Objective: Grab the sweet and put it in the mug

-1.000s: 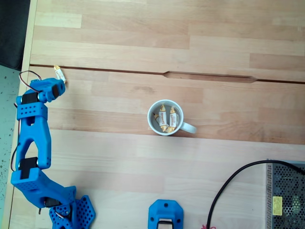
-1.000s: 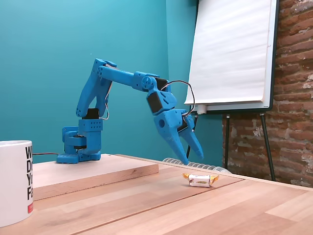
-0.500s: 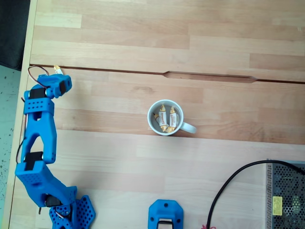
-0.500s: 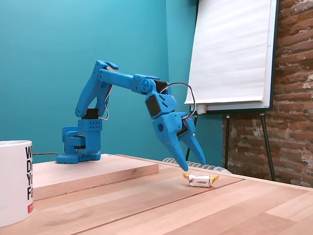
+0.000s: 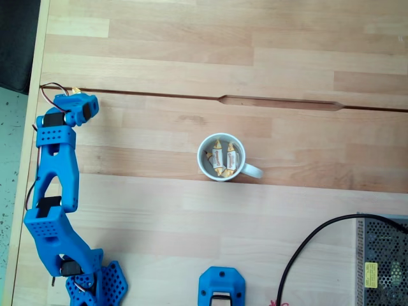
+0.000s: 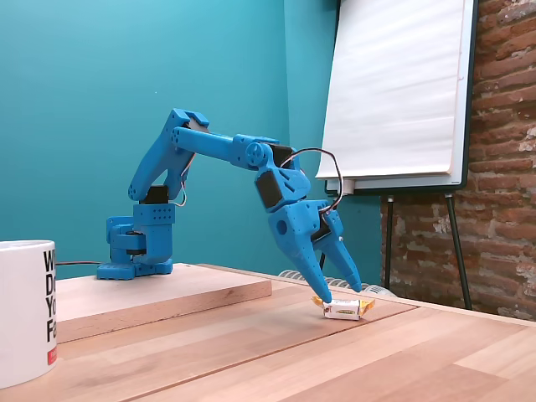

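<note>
**Open pincer down over the sweet at the table's edge**

In a fixed view from the side, we see the blue gripper (image 6: 342,295) near the centre of the frame, pointing down with its two fingers spread apart. Their tips come down on either side of the sweet (image 6: 344,309), which lies flat on the wooden table (image 6: 251,352); whether the tips already touch the wrapper, we cannot quite tell from this angle. The sweet shows a white middle and yellow-gold twisted ends.

In a fixed view from above, the gripper (image 5: 79,102) sits at the upper left of the frame, and we make out only a small yellow tip of the sweet (image 5: 76,90) peeking past it, right at the dark seam between two boards. The arm (image 5: 52,185) runs down the left side of the frame to its base at the lower left.

The mug (image 5: 221,157) stands upright near the centre of that frame, well apart from the gripper, handle pointing lower right. At least three wrapped sweets (image 5: 223,157) lie inside it. From the side, the mug (image 6: 25,310) shows at the lower left edge, with black lettering on its wall.
</note>
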Robot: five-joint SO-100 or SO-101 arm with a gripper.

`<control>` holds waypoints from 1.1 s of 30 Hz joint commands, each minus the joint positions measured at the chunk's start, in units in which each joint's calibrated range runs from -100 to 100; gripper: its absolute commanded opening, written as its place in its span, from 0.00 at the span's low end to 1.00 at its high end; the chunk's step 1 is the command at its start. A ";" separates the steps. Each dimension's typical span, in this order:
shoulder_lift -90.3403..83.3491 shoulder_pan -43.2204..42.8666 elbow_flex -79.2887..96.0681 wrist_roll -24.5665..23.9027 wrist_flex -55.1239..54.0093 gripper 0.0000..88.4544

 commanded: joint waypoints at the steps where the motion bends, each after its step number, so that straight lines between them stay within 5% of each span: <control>1: -1.25 -0.08 -2.89 -0.24 -0.67 0.30; 28: 4.60 -0.15 -4.05 -0.10 -0.75 0.30; 33: 4.68 -0.15 -4.05 -0.49 -0.75 0.20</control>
